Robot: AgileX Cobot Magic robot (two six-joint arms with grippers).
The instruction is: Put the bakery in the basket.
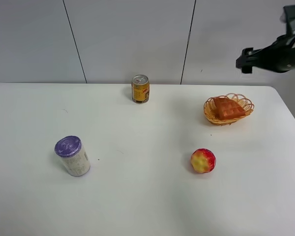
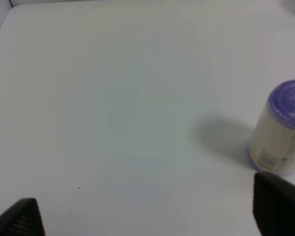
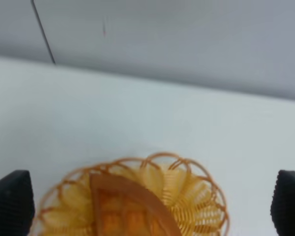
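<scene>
Bakery (image 1: 228,108) already lies inside the basket (image 1: 210,114) near the counter's (image 1: 137,196) far right corner. Right tool (image 3: 152,201) hovers above it, fingers wide apart and empty, nearer than the left tool (image 2: 147,216), also spread.

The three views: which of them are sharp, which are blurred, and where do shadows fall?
Exterior high: sharp, even light, faint shadows under the jar and the fruit. Left wrist: soft focus, a dark shadow beside the jar. Right wrist: blurred, so the waffle and the basket look smeared.
</scene>
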